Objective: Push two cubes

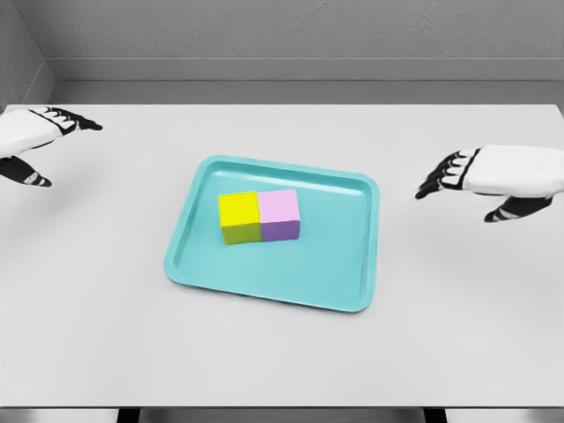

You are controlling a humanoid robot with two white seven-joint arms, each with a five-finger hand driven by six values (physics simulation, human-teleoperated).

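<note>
Grey walls back a white table (pixel 106 335) that carries a teal tray (pixel 352 264), and on the tray's middle sit the 2 cubes, a yellow cube (pixel 239 218) and a pink cube (pixel 279 214), side faces touching. Both hands are off the tray and well apart from the cubes: the left hand (pixel 35 145) at the far left edge, the right hand (pixel 489 181) to the right, each with fingers spread and holding nothing. Judging from this, the cubes look already pushed together, so the main risk is a careless sweep of either hand catching the tray rim and jolting the pair apart.
</note>
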